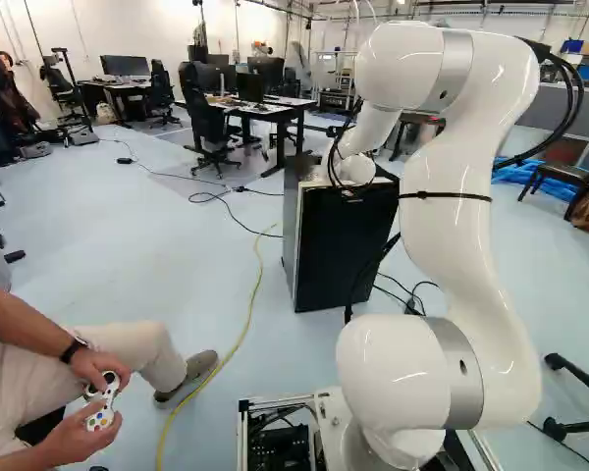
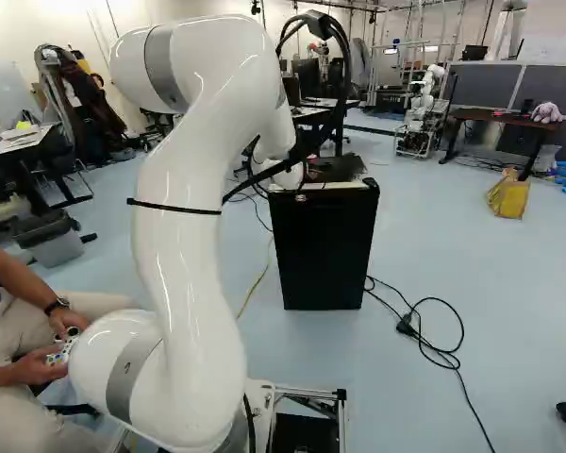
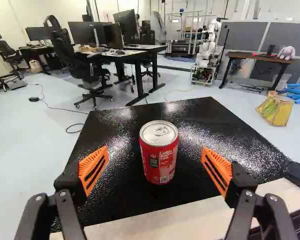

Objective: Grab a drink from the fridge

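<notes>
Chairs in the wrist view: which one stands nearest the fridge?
The large black chair, on the near side of the desk with monitors; the other chairs stand farther off.

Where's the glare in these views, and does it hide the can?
Wrist view: pale, speckled glare on the fridge's black top to both sides of the can and beyond it, but the can shows plainly, its lid shiny; both base views: bright streaks on the arm; right base view: the fridge's front nearly plain black.
</notes>
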You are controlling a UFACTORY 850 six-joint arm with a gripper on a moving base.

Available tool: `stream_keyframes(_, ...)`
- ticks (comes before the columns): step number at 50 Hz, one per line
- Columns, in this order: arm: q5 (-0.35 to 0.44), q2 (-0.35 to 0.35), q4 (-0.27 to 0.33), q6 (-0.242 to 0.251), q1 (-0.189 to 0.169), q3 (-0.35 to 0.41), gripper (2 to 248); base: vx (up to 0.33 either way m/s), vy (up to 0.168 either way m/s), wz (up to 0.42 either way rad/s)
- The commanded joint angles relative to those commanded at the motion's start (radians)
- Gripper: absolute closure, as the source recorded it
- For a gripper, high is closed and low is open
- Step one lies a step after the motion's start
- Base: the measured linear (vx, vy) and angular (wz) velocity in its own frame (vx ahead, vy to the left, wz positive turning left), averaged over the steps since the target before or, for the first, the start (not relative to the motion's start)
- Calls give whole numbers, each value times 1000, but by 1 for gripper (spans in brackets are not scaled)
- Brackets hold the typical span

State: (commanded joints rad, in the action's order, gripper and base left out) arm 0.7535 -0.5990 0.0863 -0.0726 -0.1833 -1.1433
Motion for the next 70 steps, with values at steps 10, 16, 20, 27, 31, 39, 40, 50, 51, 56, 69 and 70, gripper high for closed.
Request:
stream_keyframes(10, 20, -17, 0, 0, 1, -10, 3, 0, 0, 0)
stream_keyframes(16, 31, -25, 0, 0, 1, -20, 3, 0, 0, 0)
stream_keyframes(20, 36, -31, 0, 0, 2, -27, 3, 0, 0, 0)
stream_keyframes(27, 38, -40, 0, 0, 3, -40, 3, 0, 0, 0)
stream_keyframes(31, 38, -45, 0, 0, 3, -47, 3, 0, 0, 0)
stream_keyframes(39, 38, -49, 0, 0, 4, -52, 3, 0, 0, 0)
stream_keyframes(40, 38, -50, 0, 0, 4, -53, 3, 0, 0, 0)
stream_keyframes(50, 38, -50, 0, 0, 4, -53, 45, 0, 0, 0)
stream_keyframes(51, 38, -50, 0, 0, 4, -53, 45, 0, 0, 0)
stream_keyframes(56, 38, -50, 0, 0, 4, -53, 82, 0, 0, 0)
stream_keyframes(69, 38, -50, 0, 0, 4, -53, 154, 0, 0, 0)
stream_keyframes(70, 38, -50, 0, 0, 4, -53, 154, 0, 0, 0)
